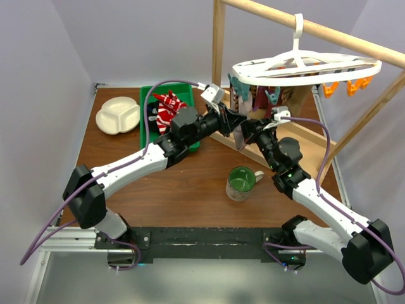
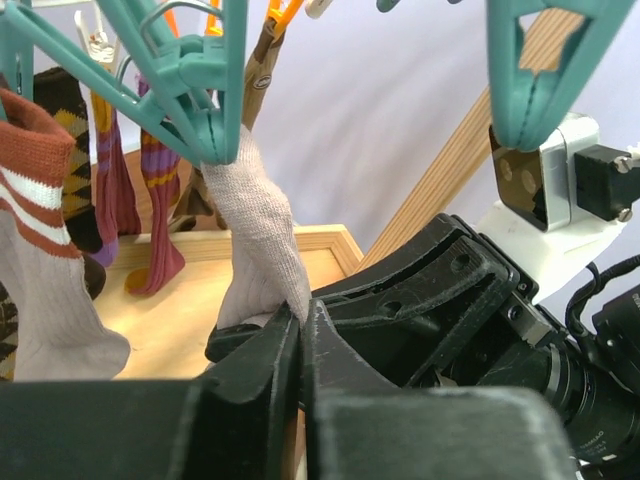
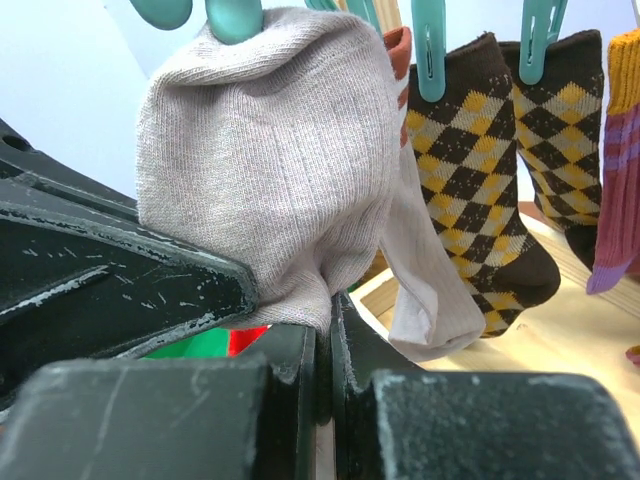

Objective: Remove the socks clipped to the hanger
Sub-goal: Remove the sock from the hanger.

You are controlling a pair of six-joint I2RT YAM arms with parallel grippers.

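Hanging from a teal clip [image 3: 232,15] at the top of the right wrist view, the pale sock [image 3: 270,170] bulges down the middle of the frame, and its lower edge runs into the seam between the closed fingers of the right gripper [image 3: 325,320], which pinches it there. The left gripper [image 2: 300,330] has its fingers pressed together too, low in the centre of the left wrist view, clamped on the same sock partway down (the two black tools sit side by side, nearly touching).

To the right of the pale sock, two brown-and-yellow argyle socks [image 3: 470,180] hang from their own teal clips. A rust sock with white stripes [image 2: 35,190] fills the left edge of the left wrist view, with a purple-and-orange striped sock [image 2: 160,190] behind it.

In the top view, the white hanger [image 1: 354,68] sits in the upper right, hooked over a wooden pole [image 1: 329,31]. A green bin [image 1: 149,101] at upper centre-left holds a red-and-white striped sock [image 1: 166,109]. A white plate [image 1: 117,115] lies left of the bin, and a green mug [image 1: 240,182] stands on the table [image 1: 190,183] at lower centre.
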